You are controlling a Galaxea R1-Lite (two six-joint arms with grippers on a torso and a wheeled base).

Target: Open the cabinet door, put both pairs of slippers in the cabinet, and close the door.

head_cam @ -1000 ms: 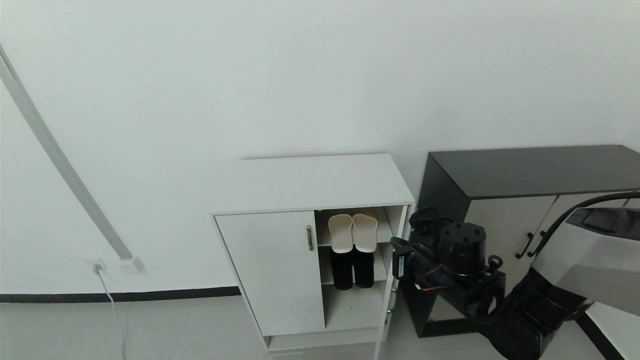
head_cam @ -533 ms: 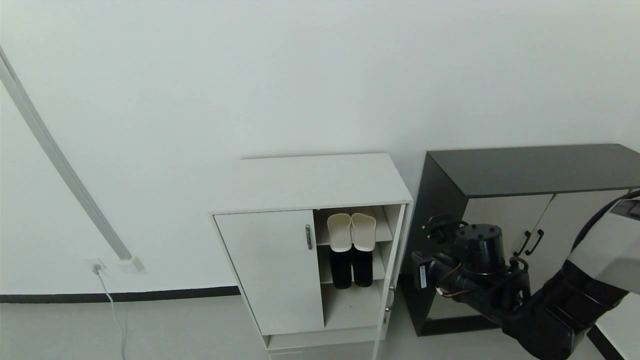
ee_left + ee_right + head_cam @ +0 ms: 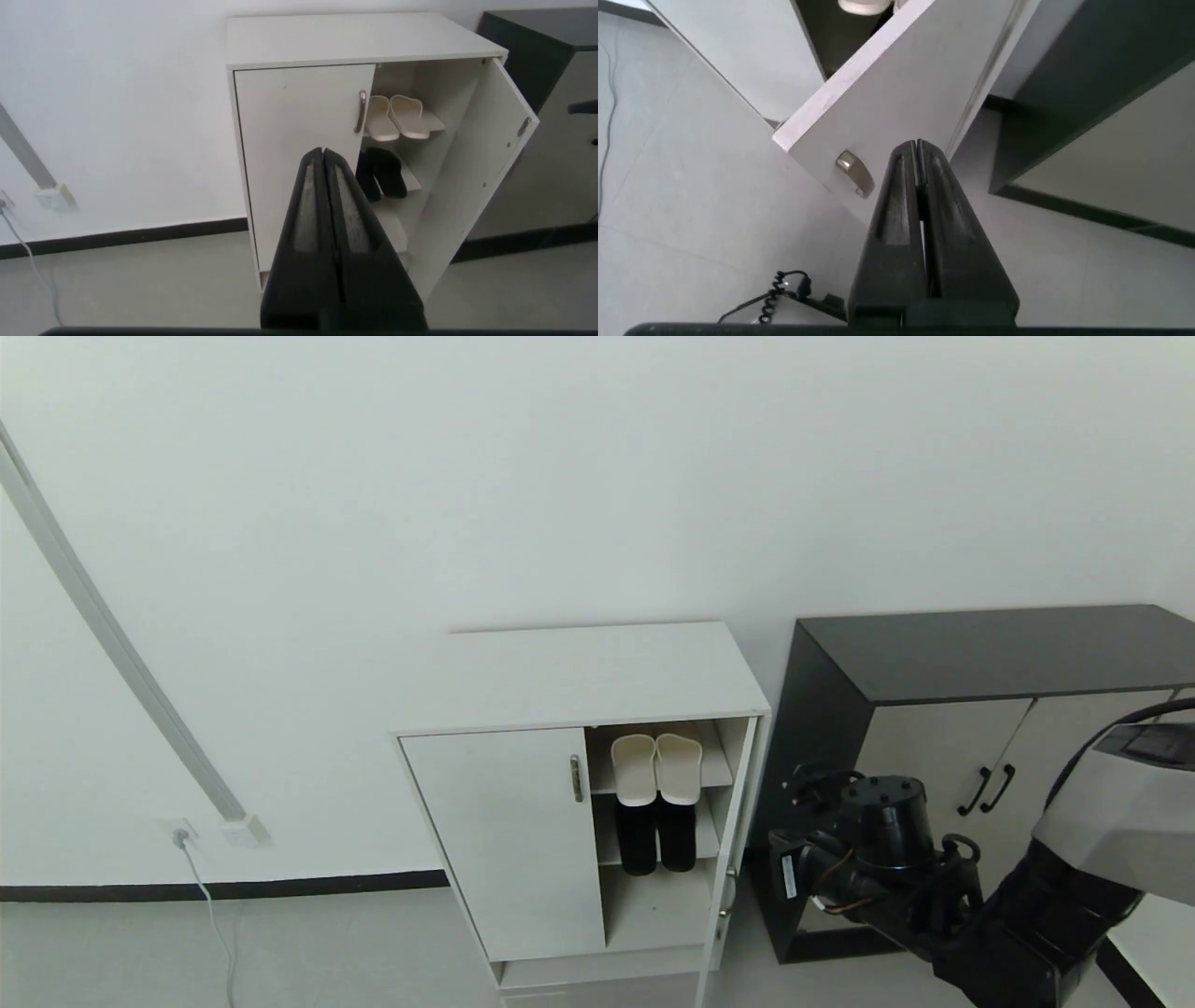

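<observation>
Backing away from the open cabinet door [image 3: 906,84], right claw [image 3: 918,151] is pinched together, left claw [image 3: 323,157] too.

the right gripper [image 3: 920,151] has drawn back from the open door [image 3: 738,826]. it now sits lower and further right.

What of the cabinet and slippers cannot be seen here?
- Head view: the closed left door hides the space behind it; the lower edge cuts off the bottom of the open right door.
- Left wrist view: the left gripper covers part of the lowest shelf.
- Right wrist view: the upper edge cuts off most of the white slippers.
</observation>
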